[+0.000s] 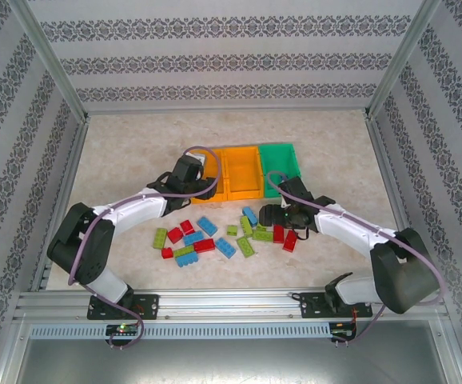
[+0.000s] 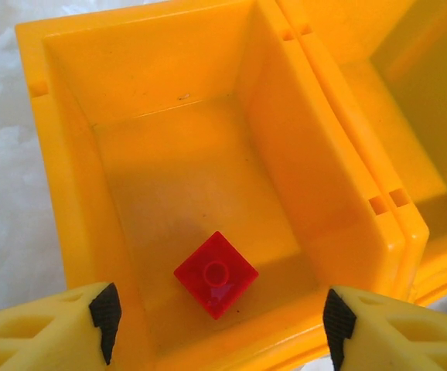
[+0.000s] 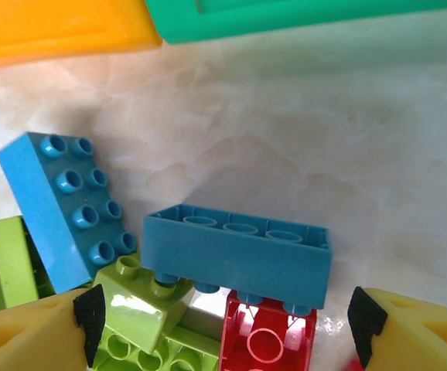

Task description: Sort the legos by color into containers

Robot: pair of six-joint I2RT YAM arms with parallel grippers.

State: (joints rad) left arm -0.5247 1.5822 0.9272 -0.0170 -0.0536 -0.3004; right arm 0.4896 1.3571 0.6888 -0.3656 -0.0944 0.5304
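Left gripper hung over the left orange bin with its jaws wide and nothing between them; a small red brick sat down inside that bin, close to the near wall and clear of both pads. The middle orange bin and the green bin were joined on in a row to its right. Right gripper was spread wide too, not gripping anything, low over the scattered legos on the marbled table, just in front of the bins; between its fingers an upside-down blue brick lay on top of a red brick and a light green brick; a tilted blue brick leaned just left of that, studs up.
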